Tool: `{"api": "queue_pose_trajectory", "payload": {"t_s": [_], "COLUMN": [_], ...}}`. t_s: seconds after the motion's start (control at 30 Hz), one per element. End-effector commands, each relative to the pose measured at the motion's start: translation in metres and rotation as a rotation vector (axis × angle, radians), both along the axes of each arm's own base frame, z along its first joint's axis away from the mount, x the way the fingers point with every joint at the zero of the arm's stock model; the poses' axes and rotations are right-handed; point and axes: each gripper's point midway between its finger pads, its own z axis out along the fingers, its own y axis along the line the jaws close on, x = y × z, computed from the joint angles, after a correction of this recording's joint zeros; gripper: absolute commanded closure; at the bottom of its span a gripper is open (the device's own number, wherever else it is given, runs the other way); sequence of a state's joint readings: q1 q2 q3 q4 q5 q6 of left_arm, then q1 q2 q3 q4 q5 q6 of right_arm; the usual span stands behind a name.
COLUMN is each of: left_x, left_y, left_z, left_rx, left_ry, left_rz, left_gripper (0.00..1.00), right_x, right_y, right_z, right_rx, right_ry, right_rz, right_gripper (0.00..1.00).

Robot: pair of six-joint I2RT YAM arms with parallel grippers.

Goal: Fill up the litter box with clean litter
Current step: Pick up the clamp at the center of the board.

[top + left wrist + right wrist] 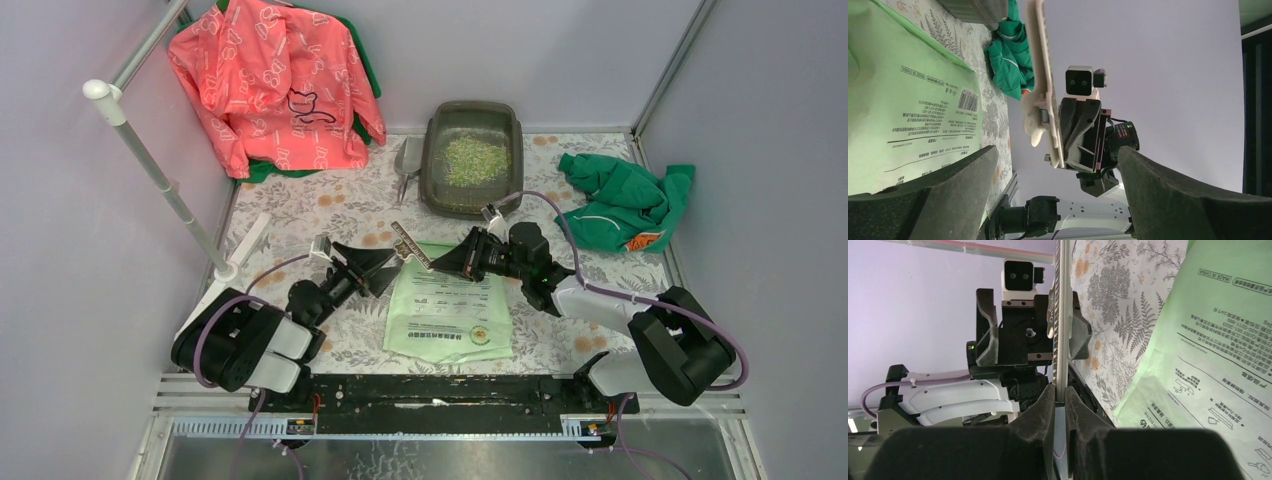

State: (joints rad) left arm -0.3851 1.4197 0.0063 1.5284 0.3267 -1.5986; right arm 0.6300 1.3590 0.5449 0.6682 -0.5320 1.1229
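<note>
The dark litter box [432,150] stands at the back of the table with a patch of pale green and beige clean litter [476,160] inside. The light green litter bag [447,305] lies flat in front, between the arms. My right gripper [438,265] is shut on one end of a long pale bag clip [411,245], held just above the bag's top left corner. The right wrist view shows the clip [1062,340] edge-on, pinched between my fingers [1045,405]. My left gripper [388,268] faces it from the left, open, with the clip [1043,85] just beyond its wide-apart jaws.
A small grey scoop [408,160] lies left of the litter box. A pink garment [275,85] hangs at the back left and a green garment [620,200] is crumpled at the right. A white pole [160,175] slants along the left side.
</note>
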Motion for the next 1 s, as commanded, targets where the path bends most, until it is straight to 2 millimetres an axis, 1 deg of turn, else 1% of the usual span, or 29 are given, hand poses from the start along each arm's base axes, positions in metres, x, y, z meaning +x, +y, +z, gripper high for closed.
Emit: {"api": "queue_pose_trajectory", "payload": {"t_s": [0.0, 0.1, 0.27, 0.33, 0.4, 0.47, 0.6, 0.7, 0.83, 0.97], "left_x": [-0.002, 0.001, 0.004, 0.005, 0.011, 0.013, 0.015, 0.016, 0.018, 0.018], "left_y": [0.006, 0.006, 0.006, 0.006, 0.004, 0.004, 0.003, 0.001, 0.001, 0.001], "left_z": [0.005, 0.006, 0.001, -0.001, 0.006, 0.006, 0.008, 0.009, 0.007, 0.004], "left_rx": [-0.012, -0.013, -0.007, -0.005, -0.014, -0.015, -0.021, -0.024, -0.022, -0.017], "left_ry": [-0.037, -0.040, -0.021, -0.015, -0.034, -0.035, -0.035, -0.036, -0.030, -0.022], "left_rz": [0.028, 0.032, 0.040, 0.046, 0.048, 0.048, 0.047, 0.042, 0.044, 0.044], "left_gripper": [0.02, 0.03, 0.07, 0.10, 0.14, 0.16, 0.25, 0.27, 0.34, 0.38], "right_x": [0.000, -0.001, -0.003, -0.003, -0.004, -0.004, -0.006, -0.006, -0.007, -0.007], "right_y": [0.004, 0.004, 0.006, 0.005, 0.006, 0.007, 0.010, 0.013, 0.016, 0.017], "right_z": [0.024, 0.024, 0.022, 0.021, 0.020, 0.017, 0.015, 0.013, 0.011, 0.011], "right_rx": [0.088, 0.098, 0.112, 0.113, 0.114, 0.111, 0.117, 0.120, 0.127, 0.130], "right_ry": [-0.051, -0.044, -0.034, -0.031, -0.029, -0.023, -0.017, -0.011, -0.005, -0.001], "right_rz": [0.024, 0.025, 0.033, 0.034, 0.036, 0.040, 0.048, 0.052, 0.061, 0.065], "right_gripper": [1.00, 1.00, 1.00, 1.00, 1.00, 1.00, 1.00, 1.00, 1.00, 1.00]}}
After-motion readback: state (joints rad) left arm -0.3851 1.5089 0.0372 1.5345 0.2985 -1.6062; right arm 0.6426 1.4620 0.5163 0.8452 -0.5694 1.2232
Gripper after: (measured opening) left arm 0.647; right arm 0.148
